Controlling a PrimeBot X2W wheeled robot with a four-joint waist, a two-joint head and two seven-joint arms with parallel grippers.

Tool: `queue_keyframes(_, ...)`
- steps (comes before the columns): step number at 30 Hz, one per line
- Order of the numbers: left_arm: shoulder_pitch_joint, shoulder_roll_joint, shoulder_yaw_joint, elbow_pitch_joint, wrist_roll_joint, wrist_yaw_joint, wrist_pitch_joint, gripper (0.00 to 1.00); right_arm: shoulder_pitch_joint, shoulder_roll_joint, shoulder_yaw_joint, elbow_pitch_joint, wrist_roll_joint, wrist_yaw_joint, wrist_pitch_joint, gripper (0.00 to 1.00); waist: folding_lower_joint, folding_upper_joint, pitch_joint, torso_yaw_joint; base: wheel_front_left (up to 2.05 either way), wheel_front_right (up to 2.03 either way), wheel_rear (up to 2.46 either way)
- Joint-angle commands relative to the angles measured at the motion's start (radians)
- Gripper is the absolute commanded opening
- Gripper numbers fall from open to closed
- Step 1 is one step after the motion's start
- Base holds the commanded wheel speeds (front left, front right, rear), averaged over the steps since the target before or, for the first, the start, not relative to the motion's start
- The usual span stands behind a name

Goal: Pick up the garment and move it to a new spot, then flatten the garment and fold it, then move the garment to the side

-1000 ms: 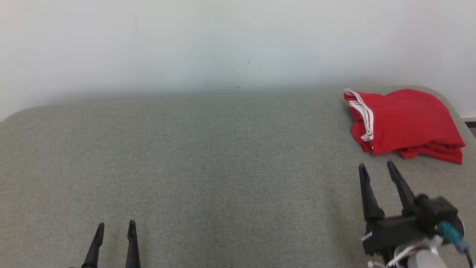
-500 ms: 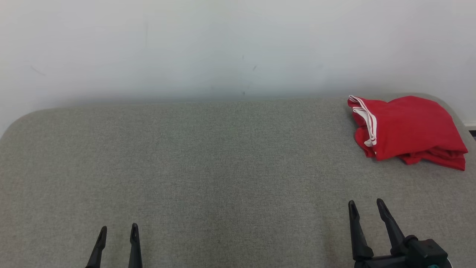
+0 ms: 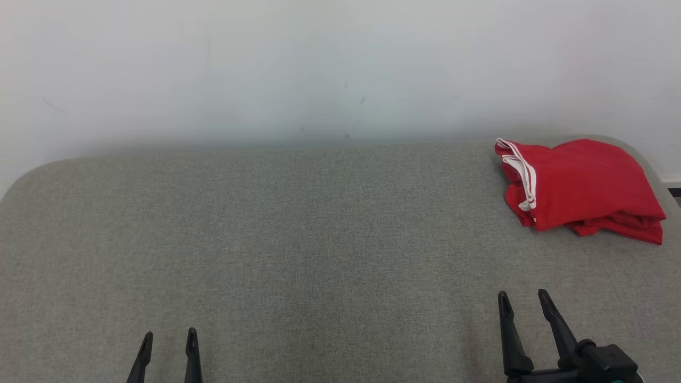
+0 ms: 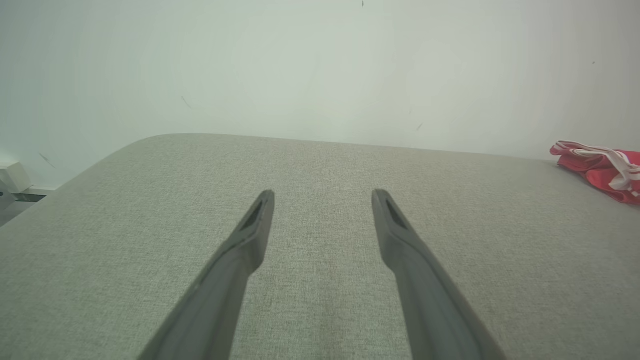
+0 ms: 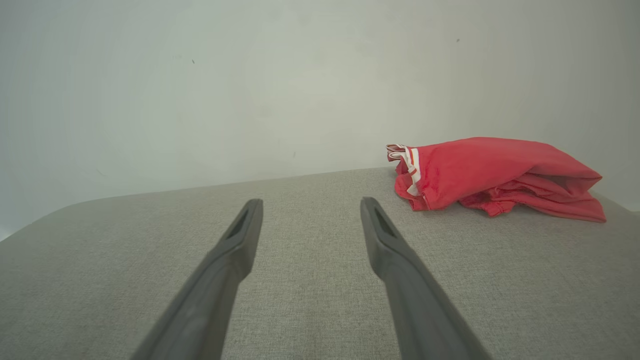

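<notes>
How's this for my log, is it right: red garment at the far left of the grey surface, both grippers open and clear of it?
One thing is wrong: the head view shows the garment at the far right of the grey surface. The left gripper and right gripper are open and clear of it.

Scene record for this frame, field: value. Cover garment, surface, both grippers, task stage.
garment: red garment with white stripes, loosely folded, at the far right corner
surface: grey fabric surface, against a pale wall
left gripper: open, empty, near edge
right gripper: open, empty, nearer than the garment, not touching
stage: garment apparently folded and set aside
</notes>
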Motion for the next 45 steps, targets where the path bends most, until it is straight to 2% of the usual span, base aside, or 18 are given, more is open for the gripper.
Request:
queue_keyframes(1,0.005,0.0,0.0,0.003,0.009,-0.005,-0.001,1.0,0.007,0.003,-0.005,0.003,-0.009,-0.002,-0.001,1.0,0.0,0.0,0.0,0.001,0.0,0.0,0.0)
queue_keyframes(19,0.01,0.0,0.01,0.009,-0.011,-0.032,-0.001,1.0,0.01,0.004,-0.011,0.012,0.01,-0.002,-0.001,1.0,0.0,0.0,-0.003,0.002,0.0,0.0,0.0)
queue_keyframes(24,0.014,0.0,0.022,0.012,0.003,-0.02,-0.001,1.0,0.009,0.004,-0.008,0.014,0.012,-0.002,-0.001,1.0,0.0,0.0,-0.004,0.002,0.0,0.0,0.0)
queue_keyframes(25,0.014,0.0,0.022,0.014,0.003,-0.017,-0.001,0.0,0.009,0.004,-0.007,0.015,0.012,-0.002,-0.001,0.0,0.0,0.0,-0.004,0.002,0.0,0.0,0.0)
queue_keyframes(30,-0.004,-0.004,0.02,0.056,-0.019,-0.02,0.009,0.0,0.003,0.001,-0.011,0.055,0.026,0.0,0.011,0.0,0.0,0.0,-0.004,0.002,0.0,0.0,0.0)
queue_keyframes(45,-0.076,-0.003,-0.024,0.088,-0.317,-0.026,0.026,0.0,-0.074,-0.004,-0.092,0.103,0.291,0.0,0.135,0.0,0.0,0.0,0.0,0.003,0.0,0.0,0.0)
